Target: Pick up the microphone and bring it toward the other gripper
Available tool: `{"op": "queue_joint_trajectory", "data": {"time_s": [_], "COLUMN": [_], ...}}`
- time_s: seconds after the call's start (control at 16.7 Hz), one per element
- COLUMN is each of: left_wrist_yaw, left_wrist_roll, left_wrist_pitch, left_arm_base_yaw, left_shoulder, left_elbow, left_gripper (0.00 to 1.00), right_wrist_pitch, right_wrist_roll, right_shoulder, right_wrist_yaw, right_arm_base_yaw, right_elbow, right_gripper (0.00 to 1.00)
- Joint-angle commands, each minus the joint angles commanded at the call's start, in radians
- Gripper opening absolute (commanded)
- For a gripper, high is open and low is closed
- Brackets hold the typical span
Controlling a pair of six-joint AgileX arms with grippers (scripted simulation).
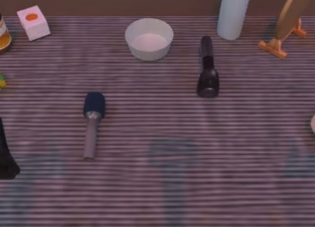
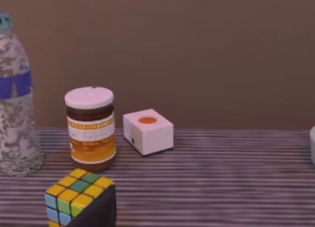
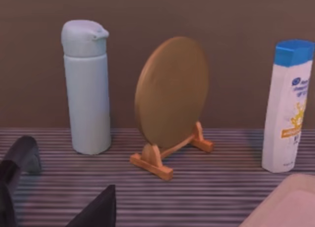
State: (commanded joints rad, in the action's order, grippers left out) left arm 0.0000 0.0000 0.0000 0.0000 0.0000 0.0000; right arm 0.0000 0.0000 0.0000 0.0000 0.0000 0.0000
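The microphone (image 1: pixel 91 131) lies flat on the striped table, left of centre. Its dark navy foam head (image 1: pixel 93 105) points to the far side and its silver-grey handle (image 1: pixel 89 143) points to the near side. My left gripper (image 1: pixel 6 158) is a black shape at the table's left edge, well left of the handle and apart from it. The other gripper, my right one, is out of the top view. Only a black tip of it (image 3: pixel 98 210) shows in the right wrist view. The microphone appears in neither wrist view.
A black torch (image 1: pixel 207 67) lies right of centre, behind it a white bowl (image 1: pixel 149 38) and a pale flask (image 1: pixel 233 13). A wooden disc on a stand (image 1: pixel 285 25) and a shampoo bottle (image 3: pixel 288 106) are far right. A jar (image 2: pixel 90 128), white cube (image 1: pixel 33 22), Rubik's cube (image 2: pixel 74 197) and water bottle (image 2: pixel 15 99) are far left.
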Motion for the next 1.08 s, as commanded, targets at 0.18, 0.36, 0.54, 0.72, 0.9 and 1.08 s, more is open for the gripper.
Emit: {"op": "queue_joint_trajectory", "data": {"time_s": [0.18,0.36,0.54,0.72,0.9,1.08], "left_wrist_yaw": [0.001,0.007,0.014,0.021,0.029,0.038], "left_wrist_roll": [-0.002,-0.023,-0.058,-0.102,-0.148,-0.194], "left_wrist_pitch": [-0.006,-0.061,-0.157,-0.28,-0.416,-0.551], "left_arm_base_yaw": [-0.003,-0.027,-0.064,-0.109,-0.16,-0.211], "left_shoulder": [0.01,0.105,0.294,0.562,0.869,1.169], "left_elbow": [0.009,0.088,0.226,0.398,0.581,0.759], "left_gripper": [1.0,1.0,1.0,1.0,1.0,1.0], "right_wrist_pitch": [0.0,0.0,0.0,0.0,0.0,0.0], "right_wrist_roll": [0.0,0.0,0.0,0.0,0.0,0.0], "right_shoulder": [0.0,0.0,0.0,0.0,0.0,0.0], "right_wrist_yaw": [0.0,0.0,0.0,0.0,0.0,0.0], "right_arm_base_yaw": [0.0,0.0,0.0,0.0,0.0,0.0], "right_elbow": [0.0,0.0,0.0,0.0,0.0,0.0], "right_gripper": [1.0,1.0,1.0,1.0,1.0,1.0]}}
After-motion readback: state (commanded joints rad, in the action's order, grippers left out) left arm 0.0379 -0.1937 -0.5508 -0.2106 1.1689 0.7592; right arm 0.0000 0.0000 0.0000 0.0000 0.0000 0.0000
